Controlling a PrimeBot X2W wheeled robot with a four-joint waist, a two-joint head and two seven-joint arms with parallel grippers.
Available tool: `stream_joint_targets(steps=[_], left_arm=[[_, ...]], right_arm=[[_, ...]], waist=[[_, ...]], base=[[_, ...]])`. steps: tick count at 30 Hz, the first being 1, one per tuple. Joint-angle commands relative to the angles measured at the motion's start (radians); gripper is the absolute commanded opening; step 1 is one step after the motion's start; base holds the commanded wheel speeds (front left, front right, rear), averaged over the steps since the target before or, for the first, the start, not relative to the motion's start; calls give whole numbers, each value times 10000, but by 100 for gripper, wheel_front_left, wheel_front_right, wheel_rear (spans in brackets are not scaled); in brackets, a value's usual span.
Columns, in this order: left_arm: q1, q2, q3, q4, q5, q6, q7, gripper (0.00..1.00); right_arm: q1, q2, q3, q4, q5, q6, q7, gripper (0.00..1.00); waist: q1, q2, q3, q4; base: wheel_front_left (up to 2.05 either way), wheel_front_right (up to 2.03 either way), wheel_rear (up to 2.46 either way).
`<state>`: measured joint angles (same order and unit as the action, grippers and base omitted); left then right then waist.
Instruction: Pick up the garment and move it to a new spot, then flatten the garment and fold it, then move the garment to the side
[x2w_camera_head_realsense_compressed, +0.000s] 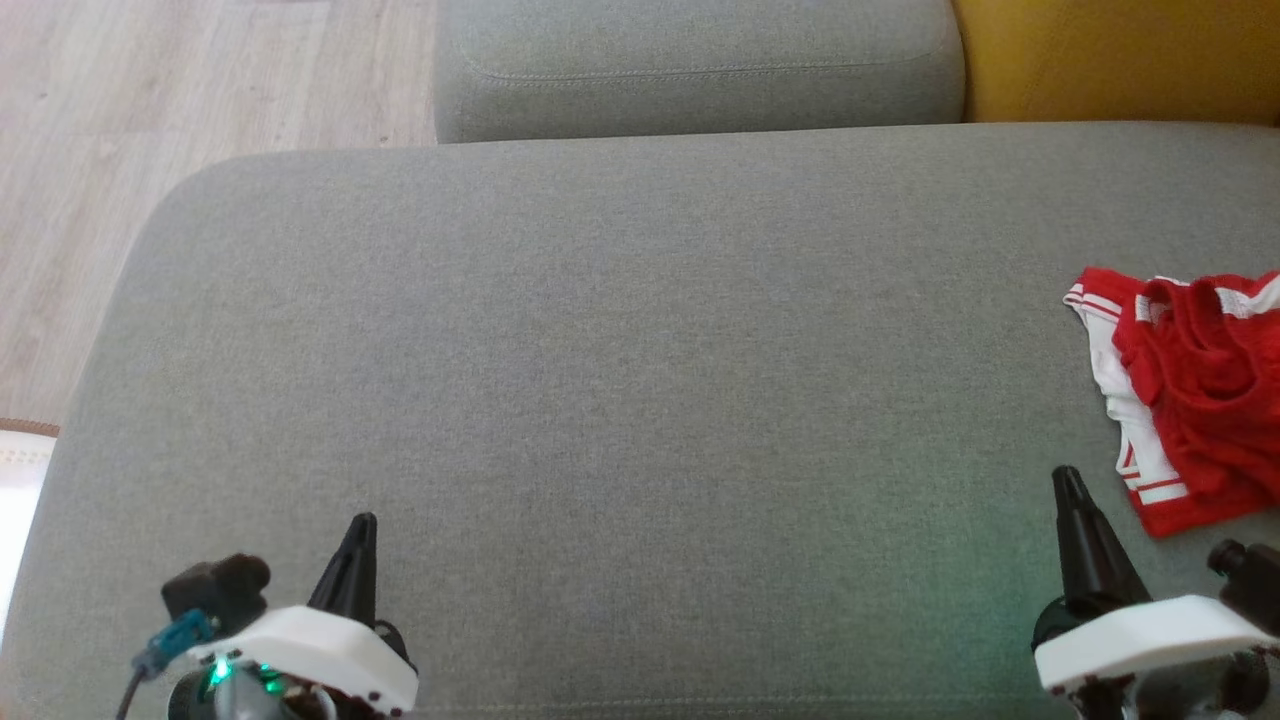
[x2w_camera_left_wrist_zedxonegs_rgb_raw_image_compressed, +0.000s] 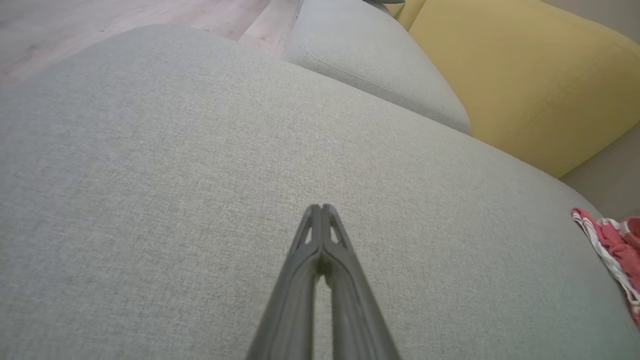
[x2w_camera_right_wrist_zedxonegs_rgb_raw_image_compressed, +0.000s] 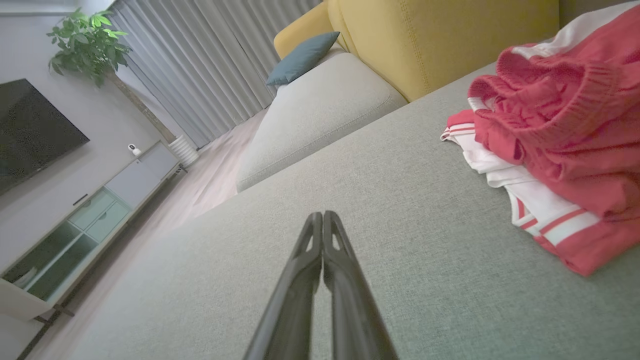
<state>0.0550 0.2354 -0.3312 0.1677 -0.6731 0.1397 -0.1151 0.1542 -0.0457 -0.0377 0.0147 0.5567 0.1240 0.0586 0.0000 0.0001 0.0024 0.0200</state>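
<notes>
A red garment (x2w_camera_head_realsense_compressed: 1195, 395) with white stripes lies crumpled at the right edge of the grey cushion (x2w_camera_head_realsense_compressed: 620, 400). My right gripper (x2w_camera_head_realsense_compressed: 1066, 476) is shut and empty, just left of the garment's near corner, not touching it. The right wrist view shows the garment (x2w_camera_right_wrist_zedxonegs_rgb_raw_image_compressed: 560, 135) bunched up to the right of the shut right gripper (x2w_camera_right_wrist_zedxonegs_rgb_raw_image_compressed: 322, 214). My left gripper (x2w_camera_head_realsense_compressed: 364, 520) rests shut and empty at the lower left, far from the cloth. In the left wrist view the shut left gripper (x2w_camera_left_wrist_zedxonegs_rgb_raw_image_compressed: 321, 206) hangs over bare cushion, and the garment (x2w_camera_left_wrist_zedxonegs_rgb_raw_image_compressed: 612, 245) peeks in at the far right.
A second grey cushion (x2w_camera_head_realsense_compressed: 700, 65) sits behind, beside a yellow sofa back (x2w_camera_head_realsense_compressed: 1120, 55). Wooden floor (x2w_camera_head_realsense_compressed: 150, 100) lies off the cushion's left edge. A wide stretch of grey cushion spreads between the two grippers. A TV cabinet (x2w_camera_right_wrist_zedxonegs_rgb_raw_image_compressed: 85, 225) and plant (x2w_camera_right_wrist_zedxonegs_rgb_raw_image_compressed: 87, 42) stand across the room.
</notes>
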Motion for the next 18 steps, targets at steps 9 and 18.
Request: stream_joint_targets(steps=[9, 18], left_arm=[[-624, -85, 691, -154, -1119, -320, 179, 0], [-715, -224, 1010, -72, -1951, -551, 347, 0]], right_arm=[[-692, -226, 20, -44, 1282, 23, -65, 0], [-873, -250, 2, 178, 2223, 27, -52, 0]], waist=[[0, -1, 1, -20], [0, -1, 2, -37]], base=[[0, 0, 0], [0, 0, 0]])
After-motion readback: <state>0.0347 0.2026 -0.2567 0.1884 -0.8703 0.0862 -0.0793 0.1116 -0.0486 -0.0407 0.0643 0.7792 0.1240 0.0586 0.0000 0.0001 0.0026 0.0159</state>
